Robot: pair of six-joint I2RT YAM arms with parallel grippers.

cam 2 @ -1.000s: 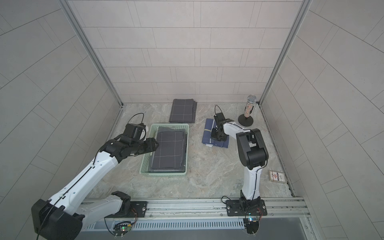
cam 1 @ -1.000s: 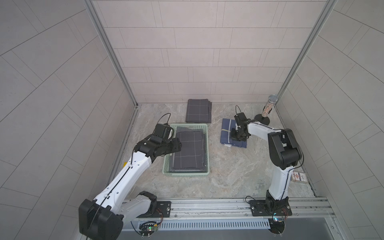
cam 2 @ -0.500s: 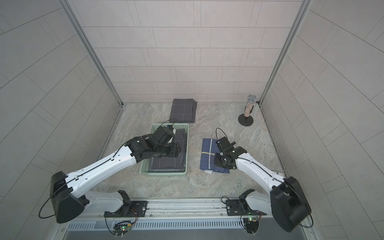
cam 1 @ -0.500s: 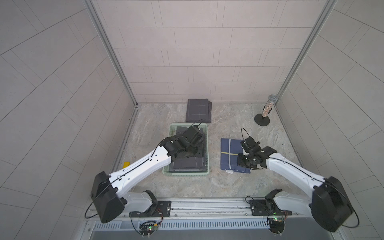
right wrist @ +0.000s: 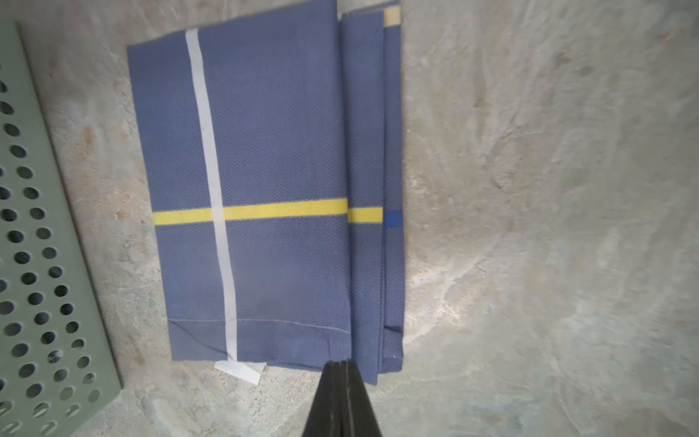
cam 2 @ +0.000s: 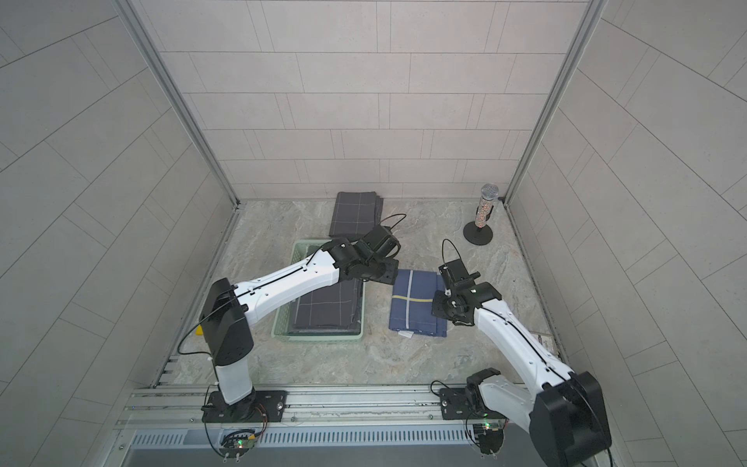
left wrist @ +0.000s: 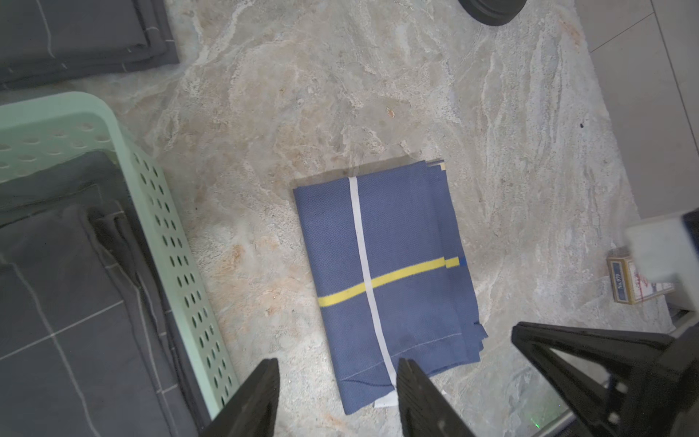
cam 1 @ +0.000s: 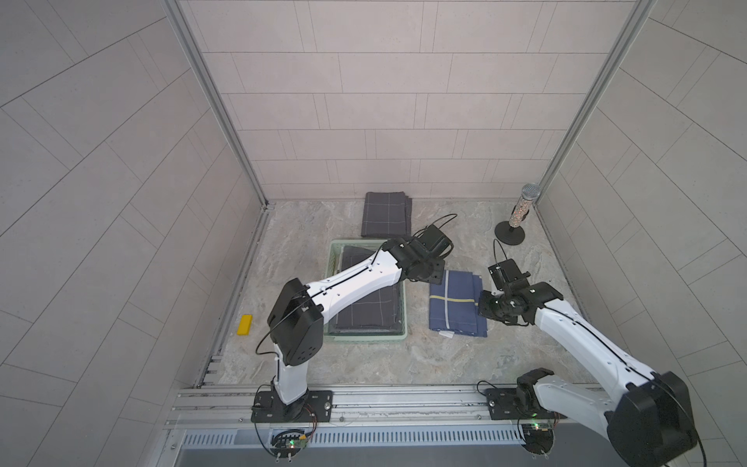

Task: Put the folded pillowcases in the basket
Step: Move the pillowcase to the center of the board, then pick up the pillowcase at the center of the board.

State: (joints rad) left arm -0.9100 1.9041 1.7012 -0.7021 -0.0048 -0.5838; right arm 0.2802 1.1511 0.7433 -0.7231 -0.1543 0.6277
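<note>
Left claw (left wrist: 336, 367) is hovering released over the pillowcase (cam 1: 452, 311); right claw (right wrist: 342, 365) is hanging clenched at its edge. Marbled surface (cam 1: 404, 364) is sitting inside grey tiled walls (cam 1: 364, 101). Blue pillowcase, white and yellow stripes crossing, is lying folded flat beside the basket (cam 1: 364, 338), outside it.

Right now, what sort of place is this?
Probably a robot test booth, staged like a laundry corner: tiled walls, two arms bolted to a metal rail, a folded blue pillowcase beside a mint-green basket.
</note>
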